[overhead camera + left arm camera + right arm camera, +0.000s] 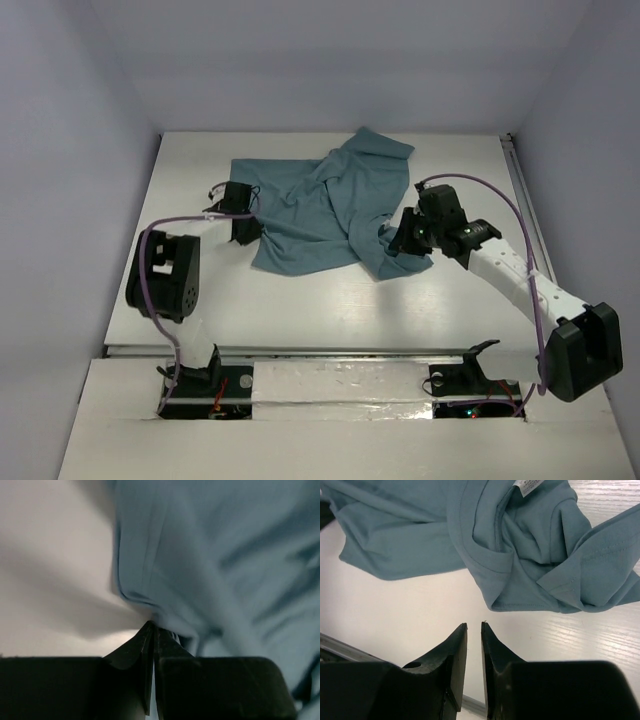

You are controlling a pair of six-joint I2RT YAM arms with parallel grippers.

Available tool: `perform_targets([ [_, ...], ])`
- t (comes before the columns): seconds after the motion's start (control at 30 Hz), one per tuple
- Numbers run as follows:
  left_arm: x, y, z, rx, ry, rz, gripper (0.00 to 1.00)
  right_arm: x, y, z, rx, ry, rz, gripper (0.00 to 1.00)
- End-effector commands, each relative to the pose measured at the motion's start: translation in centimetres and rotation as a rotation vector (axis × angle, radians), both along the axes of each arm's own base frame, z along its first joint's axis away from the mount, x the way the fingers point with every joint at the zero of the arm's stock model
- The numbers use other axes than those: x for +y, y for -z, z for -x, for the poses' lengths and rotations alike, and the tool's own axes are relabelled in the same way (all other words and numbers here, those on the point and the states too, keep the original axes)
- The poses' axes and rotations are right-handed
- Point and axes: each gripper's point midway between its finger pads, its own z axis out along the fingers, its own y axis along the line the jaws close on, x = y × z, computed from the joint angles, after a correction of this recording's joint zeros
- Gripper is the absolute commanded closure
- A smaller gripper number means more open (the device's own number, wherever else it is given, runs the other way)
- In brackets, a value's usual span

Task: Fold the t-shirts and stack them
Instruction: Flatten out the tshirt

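The teal-blue t-shirt (pixel 320 215) lies crumpled on the white table (pixel 190 180), past the middle. My left gripper (pixel 246 230) is at the shirt's left edge. In the left wrist view it (pixel 152 626) is shut on a fold of the shirt (pixel 210 555), which is drawn up to the tips. My right gripper (pixel 396 246) is by the shirt's near right corner. In the right wrist view it (pixel 474 625) is empty, with the jaws a narrow gap apart just short of the bunched neck and sleeve (pixel 520 545). The white neck label (pixel 529 485) shows at the top.
A metal rail (pixel 525 210) runs along the table's right edge. Grey walls enclose the table on the left, back and right. Purple cables (pixel 500 200) loop over both arms. Bare table (pixel 330 310) lies between the shirt and the arm bases.
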Motion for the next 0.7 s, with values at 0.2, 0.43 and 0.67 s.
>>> perform_targets([
  [0.2, 9.8, -6.0, -9.0, -0.084, -0.059, -0.201, 0.84, 2.1, -3.2, -3.0, -0.074, -0.029, -0.060, 0.77],
  [0.43, 6.4, -7.4, 1.4, -0.093, -0.050, -0.146, 0.51, 2.6, -3.5, -2.8, -0.093, -0.081, -0.073, 0.76],
  [0.67, -2.7, -2.7, 13.4, 0.040, -0.143, 0.116, 0.54, 2.8, -3.6, -1.6, -0.093, -0.126, -0.094, 0.75],
])
